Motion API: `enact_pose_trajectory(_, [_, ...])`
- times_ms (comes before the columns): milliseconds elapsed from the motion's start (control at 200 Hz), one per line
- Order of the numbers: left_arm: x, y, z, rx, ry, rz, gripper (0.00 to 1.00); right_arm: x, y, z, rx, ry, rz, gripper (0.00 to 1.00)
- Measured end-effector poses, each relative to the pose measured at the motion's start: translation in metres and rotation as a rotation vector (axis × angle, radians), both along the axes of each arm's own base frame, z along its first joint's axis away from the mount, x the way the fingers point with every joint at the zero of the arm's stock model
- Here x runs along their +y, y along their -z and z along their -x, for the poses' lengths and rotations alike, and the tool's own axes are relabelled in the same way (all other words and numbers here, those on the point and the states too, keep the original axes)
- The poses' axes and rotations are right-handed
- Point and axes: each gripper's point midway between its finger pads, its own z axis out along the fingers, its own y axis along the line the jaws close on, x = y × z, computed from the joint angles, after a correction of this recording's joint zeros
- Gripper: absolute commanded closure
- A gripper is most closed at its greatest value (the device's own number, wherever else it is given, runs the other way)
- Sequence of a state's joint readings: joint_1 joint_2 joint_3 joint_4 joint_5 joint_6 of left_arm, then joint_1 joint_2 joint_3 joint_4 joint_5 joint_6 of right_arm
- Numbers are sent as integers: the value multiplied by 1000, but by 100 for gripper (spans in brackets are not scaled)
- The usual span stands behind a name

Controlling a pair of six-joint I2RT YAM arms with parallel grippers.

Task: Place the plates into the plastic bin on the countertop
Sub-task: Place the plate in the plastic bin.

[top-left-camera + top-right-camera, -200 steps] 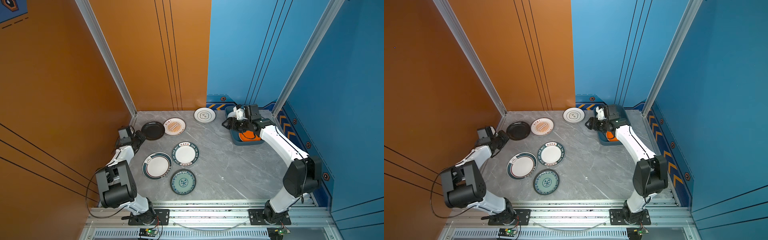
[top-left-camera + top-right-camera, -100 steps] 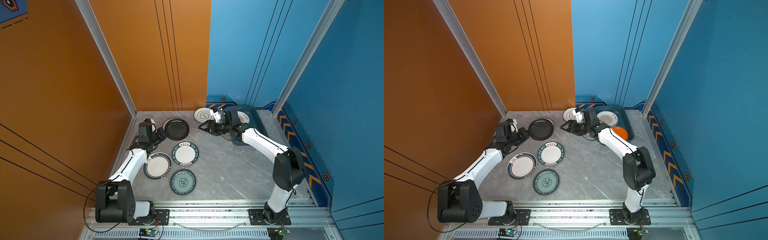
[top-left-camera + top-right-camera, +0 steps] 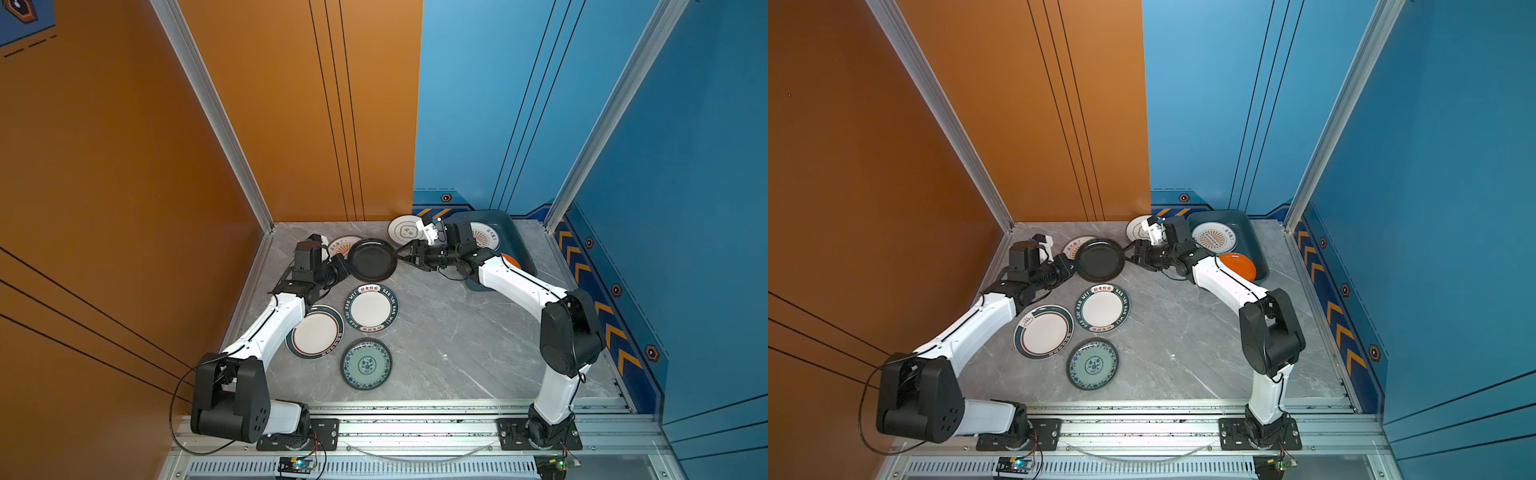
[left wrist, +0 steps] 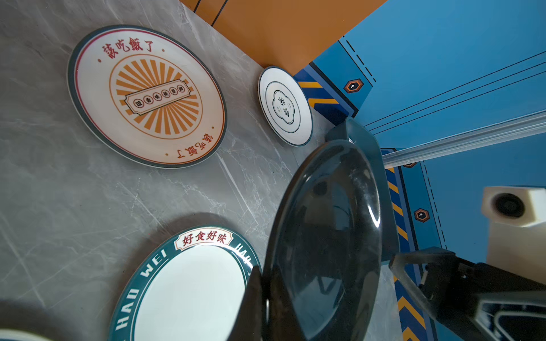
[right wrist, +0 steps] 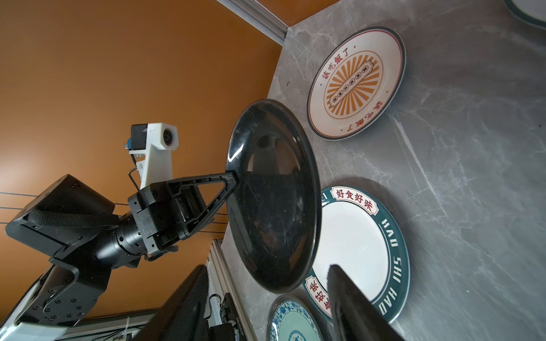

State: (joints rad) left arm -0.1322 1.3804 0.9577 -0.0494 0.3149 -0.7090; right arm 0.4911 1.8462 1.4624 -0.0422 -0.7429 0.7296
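Note:
My left gripper [image 3: 347,266] is shut on the left rim of the black plate [image 3: 371,259], holding it tilted above the countertop [image 3: 457,332]. My right gripper [image 3: 401,255] stands open at the plate's opposite rim; in the right wrist view that rim [image 5: 271,200] reaches between its fingertips [image 5: 339,283]. The plastic bin [image 3: 513,237] at the back right holds a sunburst plate [image 3: 486,237] and an orange plate [image 3: 511,262]. On the countertop lie another sunburst plate [image 3: 343,245], a small white plate [image 3: 403,230], two green-rimmed white plates [image 3: 371,308] [image 3: 316,332] and a teal floral plate [image 3: 366,365].
Orange wall panels close off the left and back left, blue panels the back right and right. An aluminium rail [image 3: 415,415] runs along the front edge, carrying both arm bases. Bare countertop lies in front of the bin.
My left gripper has taken the black plate off the countertop and carried it right, towards the middle. My right arm has left the bin and swung left to the plate's far rim.

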Motion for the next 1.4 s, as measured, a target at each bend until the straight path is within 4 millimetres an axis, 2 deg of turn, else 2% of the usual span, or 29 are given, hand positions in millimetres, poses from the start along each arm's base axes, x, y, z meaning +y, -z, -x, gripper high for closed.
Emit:
enact_pose_trajectory(295, [-3,1,0,2,6,1,100,-1,9,-2,7,3,29,34])
enact_pose_trajectory(651, [-15,2,1,7,24,16,100,8,43,-11,72,-2,50,35])
enact_pose_trajectory(931, [-35,9,-3,15,64,21,100,26,44,-18,87,-16,-6,59])
enact_pose_trajectory(1107, [-39,8,-6,11,64,32,100,28,51,-24,113,-3,-20,84])
enact_pose_trajectory(1222, [-38,13,-7,30,51,41,100,26,43,-27,117,-6,-48,100])
enact_pose_trajectory(1252, [-38,12,-8,26,51,44,100,25,42,-27,118,-8,-51,100])
enact_pose_trajectory(1327, [-40,11,-7,27,53,49,88,23,41,-28,115,-9,-47,100])
enact_pose_trajectory(1397, [-42,13,-7,31,60,45,69,20,41,-29,101,-5,-32,100])
